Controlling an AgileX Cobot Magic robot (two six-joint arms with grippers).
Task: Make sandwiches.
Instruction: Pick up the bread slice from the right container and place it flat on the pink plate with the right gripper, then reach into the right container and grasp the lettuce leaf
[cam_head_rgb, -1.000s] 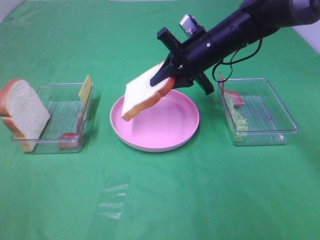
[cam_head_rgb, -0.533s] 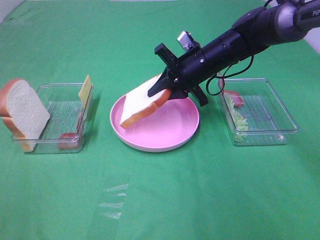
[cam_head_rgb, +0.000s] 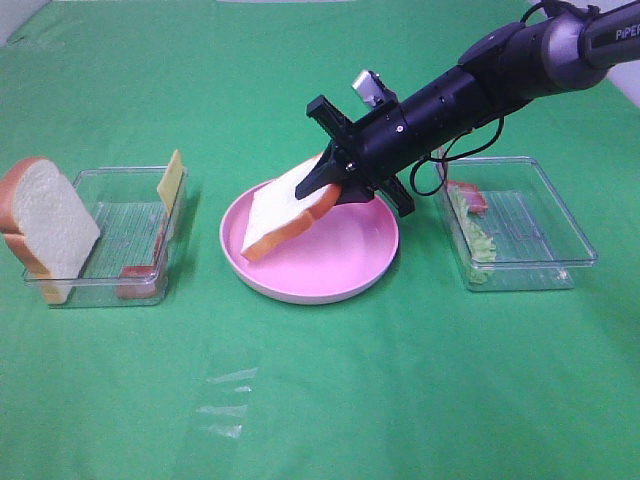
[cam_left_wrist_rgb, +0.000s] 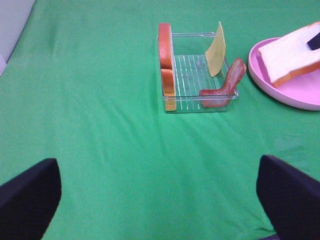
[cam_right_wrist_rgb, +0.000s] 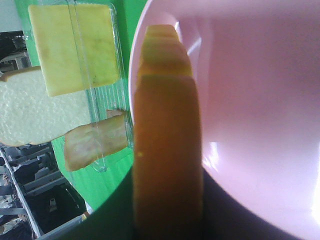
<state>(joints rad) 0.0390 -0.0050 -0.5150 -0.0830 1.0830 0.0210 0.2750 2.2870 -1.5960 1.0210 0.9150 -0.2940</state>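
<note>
One bread slice (cam_head_rgb: 283, 212) tilted over pink plate (cam_head_rgb: 330, 285), right gripper (cam_head_rgb: 335, 183) clamped on its crust, not laid flat yet. Unstacked: second slice (cam_head_rgb: 45, 225), cheese (cam_head_rgb: 171, 180), bacon (cam_head_rgb: 135, 280) in left tray (cam_head_rgb: 125, 225), lettuce (cam_head_rgb: 480, 240) in right tray (cam_head_rgb: 560, 230). Left gripper (cam_left_wrist_rgb: 160, 200) jaws wide apart, empty.

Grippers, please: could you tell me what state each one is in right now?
Left gripper: open, holding nothing.
Right gripper: closed on the bread slice.
</note>
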